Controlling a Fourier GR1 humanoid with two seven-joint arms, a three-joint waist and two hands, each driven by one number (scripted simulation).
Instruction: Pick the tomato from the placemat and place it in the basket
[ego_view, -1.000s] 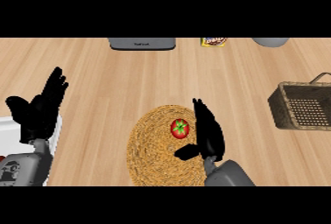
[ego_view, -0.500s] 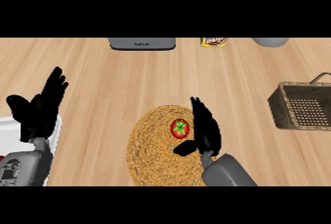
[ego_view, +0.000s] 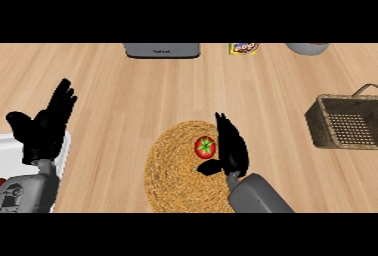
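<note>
Red and round, the tomato (ego_view: 205, 147) has a green star on top. It lies on the placemat (ego_view: 177, 175), a bit above the middle of the mat and toward its right side. The placemat is round, woven and straw yellow, and it lies flat on the table (ego_view: 184, 90).

Right beside the tomato, on its right, is the right hand (ego_view: 230, 147). The hand is black. Its fingers are straight and pressed together, pointing away from the robot. The thumb (ego_view: 209, 166) sticks out to the left, just below the tomato. The tomato sits in the gap between the fingers and the thumb. The hand is not curled round it. I cannot tell if the hand touches the tomato. The grey forearm (ego_view: 257, 195) comes up from the lower edge, over the mat.

The basket (ego_view: 347, 122) is well apart, at the right edge of the table. It is brown and woven, with a thin handle.

The left hand (ego_view: 44, 127) is far off at the left side. It rests open, with its fingers up and a little spread. Under it is something white (ego_view: 63, 150) at the table's edge.

At the far edge of the table are a grey box (ego_view: 162, 50), a small yellow packet (ego_view: 244, 48) and a grey bowl (ego_view: 306, 48).
</note>
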